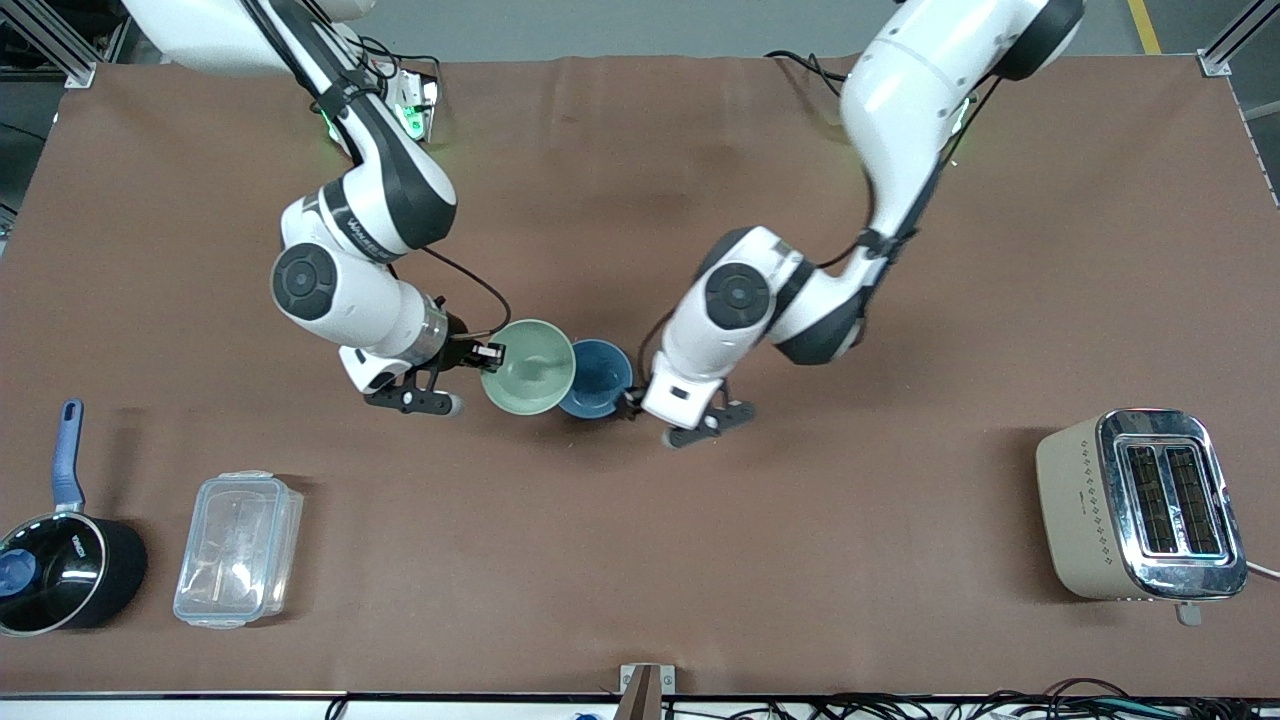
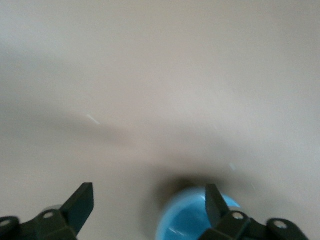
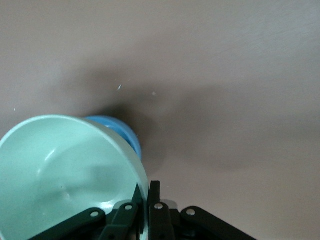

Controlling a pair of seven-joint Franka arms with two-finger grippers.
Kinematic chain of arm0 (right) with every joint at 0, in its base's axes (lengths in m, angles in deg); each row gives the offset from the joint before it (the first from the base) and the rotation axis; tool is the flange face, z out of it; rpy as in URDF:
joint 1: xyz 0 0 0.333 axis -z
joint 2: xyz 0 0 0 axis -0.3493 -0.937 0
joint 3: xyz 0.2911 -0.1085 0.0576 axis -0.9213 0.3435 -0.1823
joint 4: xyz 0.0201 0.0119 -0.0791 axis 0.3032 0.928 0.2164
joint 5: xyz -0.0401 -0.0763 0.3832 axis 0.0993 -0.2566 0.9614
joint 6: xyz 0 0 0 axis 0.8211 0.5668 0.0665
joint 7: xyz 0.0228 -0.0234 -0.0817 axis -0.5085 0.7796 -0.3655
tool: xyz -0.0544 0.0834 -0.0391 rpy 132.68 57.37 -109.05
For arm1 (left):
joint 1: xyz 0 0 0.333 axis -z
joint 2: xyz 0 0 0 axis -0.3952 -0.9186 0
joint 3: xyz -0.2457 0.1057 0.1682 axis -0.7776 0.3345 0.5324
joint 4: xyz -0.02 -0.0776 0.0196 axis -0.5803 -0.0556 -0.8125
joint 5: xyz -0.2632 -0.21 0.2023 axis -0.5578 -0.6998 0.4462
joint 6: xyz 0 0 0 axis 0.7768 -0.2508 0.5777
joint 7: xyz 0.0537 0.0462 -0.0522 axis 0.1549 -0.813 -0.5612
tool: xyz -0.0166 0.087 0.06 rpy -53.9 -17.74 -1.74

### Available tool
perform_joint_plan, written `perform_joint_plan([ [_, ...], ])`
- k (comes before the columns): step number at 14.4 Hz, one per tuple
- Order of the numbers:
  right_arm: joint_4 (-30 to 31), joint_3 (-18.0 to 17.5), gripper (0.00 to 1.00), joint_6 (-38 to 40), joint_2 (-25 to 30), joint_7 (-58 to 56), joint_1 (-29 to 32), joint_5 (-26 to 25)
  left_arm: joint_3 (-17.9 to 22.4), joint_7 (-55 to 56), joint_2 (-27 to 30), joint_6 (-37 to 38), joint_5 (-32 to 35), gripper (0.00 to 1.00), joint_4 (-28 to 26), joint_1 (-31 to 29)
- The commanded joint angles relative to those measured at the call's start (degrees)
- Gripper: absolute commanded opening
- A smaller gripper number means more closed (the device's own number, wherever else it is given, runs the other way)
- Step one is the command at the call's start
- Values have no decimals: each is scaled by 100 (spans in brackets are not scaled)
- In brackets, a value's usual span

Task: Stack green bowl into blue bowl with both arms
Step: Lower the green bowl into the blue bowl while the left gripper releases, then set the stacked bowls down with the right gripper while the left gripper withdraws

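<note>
The right tool (image 1: 487, 354) pinches the rim of the green bowl (image 1: 528, 366) at its nine o'clock edge, holding it tilted in the air, so its lip overlaps the blue bowl (image 1: 597, 378) just beside it. The left tool (image 1: 634, 402) is at the blue bowl's four o'clock, fingers (image 2: 216, 202) spread wide with one beside the rim, moving away after letting go of it. Both bowls are over mid-worktop (image 1: 640, 560). The tilt likely readies the green bowl to slide in.

arms 2 (image 1: 340, 290) | bowls 2 (image 1: 528, 367) | saucepan 1 (image 1: 60, 575) | plastic container 1 (image 1: 238, 549) | toaster 1 (image 1: 1140, 505)
</note>
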Motion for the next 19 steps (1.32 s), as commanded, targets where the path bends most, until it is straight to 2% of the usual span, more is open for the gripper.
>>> perform_joint_plan([
  [1, 36, -47, 1, -319, -209, 102, -303, -12, 4, -522, 727, 847, 617, 100, -195, -562],
  [2, 62, -55, 1, -363, -270, 242, -400, -160, 4, -725, 903, 1128, 776, 100, -213, -747],
  [5, 63, -64, 0, -609, -542, 1313, -779, -1073, -5, -1620, 1465, 1954, 963, 100, -204, -1204],
  [6, 71, -81, 0, -801, -665, 1490, -840, -1197, -5, -2024, 1676, 2253, 963, 100, -204, -1389],
  [8, 80, -82, 0, -1075, -859, 1658, -920, -1268, -49, -2789, 2002, 2527, 875, 100, -213, -1845],
  [11, 106, -82, 0, -1093, -938, 1685, -884, -1532, -67, -3678, 2468, 2940, 569, 100, -204, -2347],
  [17, 63, -73, 1, -1076, -956, 1659, -665, -1550, -67, -4470, 3268, 3732, 418, 100, -222, -2928],
  [19, 27, -73, 1, -1111, -1017, 1650, -638, -1603, -32, -4646, 3453, 3873, 146, 100, -239, -3104],
])
